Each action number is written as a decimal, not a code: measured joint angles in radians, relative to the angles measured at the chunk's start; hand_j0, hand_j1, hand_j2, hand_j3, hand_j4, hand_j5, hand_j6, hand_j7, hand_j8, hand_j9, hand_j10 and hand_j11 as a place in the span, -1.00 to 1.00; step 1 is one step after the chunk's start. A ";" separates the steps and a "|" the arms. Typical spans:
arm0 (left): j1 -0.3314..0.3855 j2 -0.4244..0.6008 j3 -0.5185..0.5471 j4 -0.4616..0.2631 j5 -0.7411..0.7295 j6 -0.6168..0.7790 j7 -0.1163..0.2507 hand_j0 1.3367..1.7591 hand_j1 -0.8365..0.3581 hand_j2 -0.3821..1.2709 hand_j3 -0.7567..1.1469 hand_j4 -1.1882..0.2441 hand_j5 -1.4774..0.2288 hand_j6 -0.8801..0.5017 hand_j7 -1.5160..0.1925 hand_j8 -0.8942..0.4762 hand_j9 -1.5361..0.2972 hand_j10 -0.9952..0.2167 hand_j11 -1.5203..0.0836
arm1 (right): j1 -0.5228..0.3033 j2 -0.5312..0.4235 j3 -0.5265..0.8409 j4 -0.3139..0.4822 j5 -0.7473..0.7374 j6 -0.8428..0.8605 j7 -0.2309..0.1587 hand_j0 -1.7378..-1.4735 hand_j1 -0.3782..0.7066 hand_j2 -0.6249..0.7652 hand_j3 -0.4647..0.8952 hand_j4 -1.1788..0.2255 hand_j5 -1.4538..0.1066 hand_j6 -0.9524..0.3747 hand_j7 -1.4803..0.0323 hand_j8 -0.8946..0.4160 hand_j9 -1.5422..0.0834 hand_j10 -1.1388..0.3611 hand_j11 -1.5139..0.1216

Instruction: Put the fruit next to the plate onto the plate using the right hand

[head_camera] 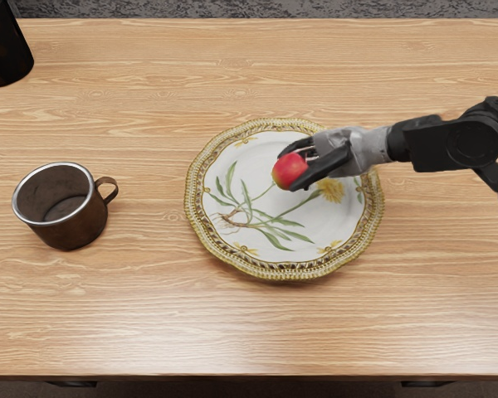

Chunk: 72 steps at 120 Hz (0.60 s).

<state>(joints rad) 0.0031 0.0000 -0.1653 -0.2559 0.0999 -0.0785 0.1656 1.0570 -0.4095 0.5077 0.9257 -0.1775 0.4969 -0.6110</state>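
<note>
A small red and yellow fruit (pixel 289 171) is held over the upper middle of a round white plate (pixel 232 240) with a gold patterned rim and painted flowers. My right hand (pixel 309 164) reaches in from the right edge and its black fingers are curled around the fruit. Whether the fruit touches the plate or hangs just above it cannot be told. The left arm does not show.
A dark metal mug (pixel 60 204) with a handle stands on the wooden table (pixel 249 332) at the left. A black object (pixel 3 43) sits at the far left corner. The table's front edge runs along the bottom.
</note>
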 joint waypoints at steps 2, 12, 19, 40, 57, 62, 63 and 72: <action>0.000 0.000 0.000 0.000 0.000 0.000 0.000 0.52 0.97 -0.54 -0.21 0.65 0.72 0.26 0.76 0.29 0.66 0.63 0.88 | -0.001 0.014 0.000 0.000 0.000 0.002 0.000 -0.33 0.41 0.35 -0.31 0.25 -0.69 0.19 -0.52 0.02 -0.55 -0.60 -0.60; 0.000 0.000 0.000 0.000 0.000 0.000 0.000 0.52 0.97 -0.54 -0.21 0.65 0.72 0.26 0.76 0.29 0.66 0.63 0.88 | -0.004 0.053 -0.001 -0.001 -0.013 0.009 0.000 -0.33 0.43 0.38 -0.32 0.26 -0.69 0.17 -0.53 0.02 -0.54 -0.61 -0.59; 0.000 0.000 0.000 0.000 0.000 0.000 0.000 0.52 0.97 -0.54 -0.21 0.65 0.72 0.26 0.76 0.29 0.66 0.63 0.88 | -0.006 0.064 -0.001 -0.002 -0.018 0.012 0.000 -0.32 0.40 0.34 -0.32 0.25 -0.69 0.17 -0.53 0.01 -0.54 -0.62 -0.59; 0.000 0.000 0.000 0.000 0.000 0.000 0.000 0.52 0.97 -0.54 -0.21 0.65 0.72 0.26 0.76 0.29 0.66 0.63 0.88 | -0.020 0.080 0.003 -0.021 -0.047 -0.013 0.000 -0.35 -0.01 0.15 -0.32 0.34 -0.23 0.19 -0.07 0.08 -0.10 -0.26 -0.15; 0.000 0.000 0.000 0.000 0.000 0.000 0.000 0.52 0.97 -0.54 -0.21 0.65 0.72 0.26 0.76 0.29 0.66 0.63 0.88 | -0.036 0.044 0.016 -0.018 -0.051 -0.024 0.000 -0.37 -0.45 0.02 -0.32 0.49 0.29 0.29 0.42 0.22 0.37 0.24 0.33; 0.000 0.000 0.000 0.000 0.000 0.000 0.000 0.52 0.97 -0.54 -0.21 0.65 0.72 0.26 0.76 0.29 0.66 0.63 0.88 | -0.037 -0.019 0.055 0.018 -0.043 -0.010 0.000 -0.38 -0.53 -0.01 -0.32 0.52 0.39 0.31 0.51 0.24 0.46 0.28 0.42; 0.000 0.000 0.001 0.000 0.000 0.000 0.000 0.52 0.97 -0.54 -0.21 0.65 0.72 0.26 0.76 0.29 0.66 0.63 0.88 | -0.037 -0.038 0.064 0.028 -0.039 -0.005 0.000 -0.38 -0.54 -0.01 -0.32 0.52 0.41 0.31 0.52 0.24 0.48 0.29 0.43; 0.000 0.000 0.001 0.000 0.000 -0.001 0.000 0.52 0.97 -0.54 -0.21 0.65 0.72 0.26 0.76 0.29 0.66 0.63 0.88 | -0.039 -0.245 0.119 0.123 0.035 0.045 0.000 -0.38 -0.65 -0.04 -0.32 0.56 0.53 0.34 0.64 0.26 0.59 0.35 0.55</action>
<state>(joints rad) 0.0031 0.0000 -0.1646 -0.2557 0.0997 -0.0790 0.1657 1.0185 -0.6548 0.6271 1.0486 -0.1425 0.5417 -0.6109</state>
